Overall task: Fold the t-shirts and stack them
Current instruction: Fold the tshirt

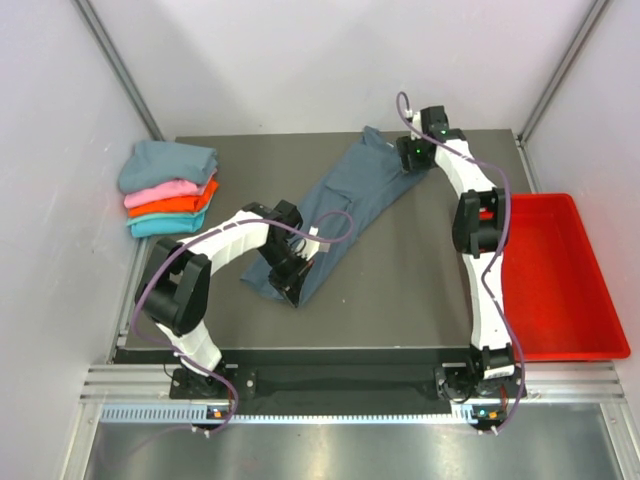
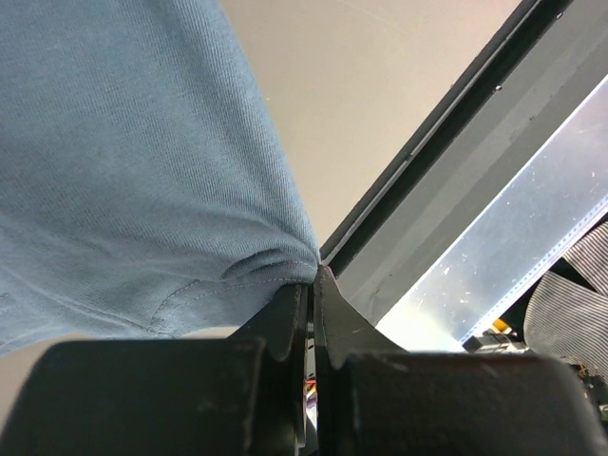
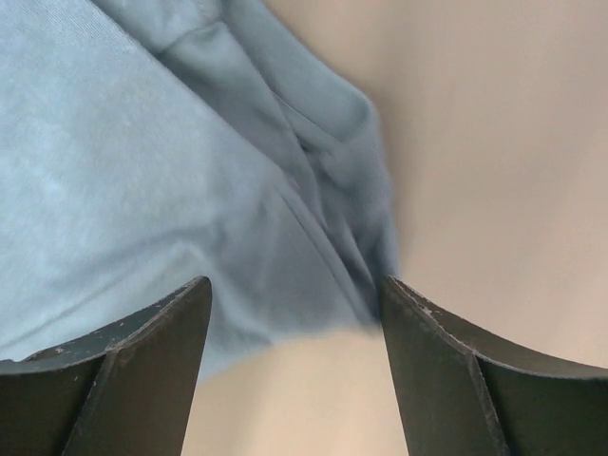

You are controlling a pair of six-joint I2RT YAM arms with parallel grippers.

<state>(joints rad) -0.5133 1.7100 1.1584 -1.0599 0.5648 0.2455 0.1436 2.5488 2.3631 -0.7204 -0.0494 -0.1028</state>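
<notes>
The left fingers (image 2: 285,328) are pressed together, pinching the hem of the blue-grey t-shirt (image 1: 350,195) at its near corner. The right fingers (image 3: 142,380) stand spread over the shirt's far end, with a crumpled edge of cloth between them and nothing gripped. The shirt lies in a long slanting band on the desk (image 1: 410,290), running from one pair of fingers to the other. The stack of folded t-shirts (image 1: 170,190) sits well left of the left fingers.
</notes>
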